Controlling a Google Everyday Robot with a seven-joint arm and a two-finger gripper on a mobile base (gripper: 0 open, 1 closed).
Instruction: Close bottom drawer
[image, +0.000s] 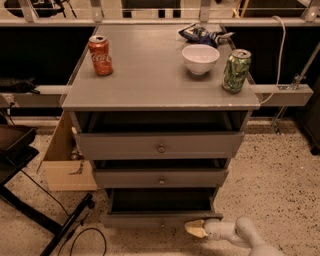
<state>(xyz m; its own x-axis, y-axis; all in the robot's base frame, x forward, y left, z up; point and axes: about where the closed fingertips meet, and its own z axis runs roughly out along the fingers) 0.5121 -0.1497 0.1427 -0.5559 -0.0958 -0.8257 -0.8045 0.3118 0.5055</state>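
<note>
Status: bottom drawer (150, 219) not closed. It is the lowest of the three in the grey cabinet (240, 150) and stands pulled well forward of the cabinet body, its dark, apparently empty box exposed behind the flat grey front. Most of the closing travel is left to do, in my judgement; the push has only started. The middle drawer (160, 177) and top drawer (160, 145) above it also sit forward of the cabinet frame, the top one with a dark gap over it, but they are not my job. My claw (195, 228) is low at the cabinet's front, at the right end of the bottom drawer front, tip pointing left along it and either touching its lower right corner or just beside it; contact is not clear. The claw is closed, and it holds nothing that I can see. A push from this end could skew the drawer, so I judge a contact nearer the centre safer. On the cabinet's tabletop (150, 75): red can (100, 55) at the left, white bowl (200, 59) and green can (236, 70) at the right, all well clear of the work.
</note>
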